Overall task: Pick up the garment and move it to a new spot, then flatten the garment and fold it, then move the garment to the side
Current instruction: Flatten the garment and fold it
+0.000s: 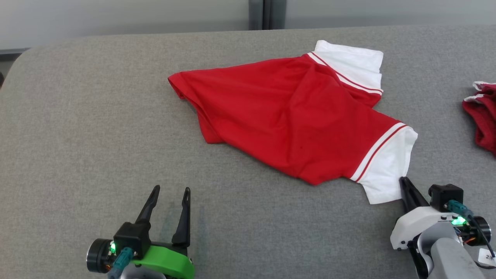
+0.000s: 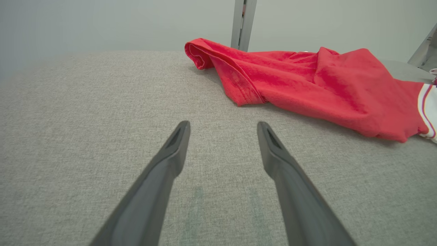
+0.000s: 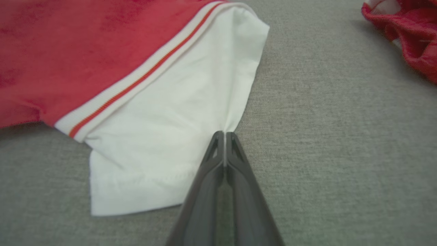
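Note:
The garment (image 1: pixel 294 116) is a red shirt with white, red-striped sleeves, lying crumpled on the grey table. My right gripper (image 1: pixel 403 182) is shut on the corner of its near white sleeve (image 3: pixel 164 136); in the right wrist view (image 3: pixel 224 135) the jaws pinch a fold of white cloth at the sleeve's right edge. At the lower left, well short of the shirt's red hem (image 2: pixel 239 92), my left gripper (image 1: pixel 170 192) stands open over bare table, and in its own wrist view (image 2: pixel 222 128) nothing is between the fingers.
A second red and white cloth (image 1: pixel 482 116) lies bunched at the table's right edge, also in the right wrist view (image 3: pixel 406 30). The grey fabric table (image 1: pixel 97 116) spreads wide to the left. A pale wall with a dark post (image 1: pixel 266 14) stands behind.

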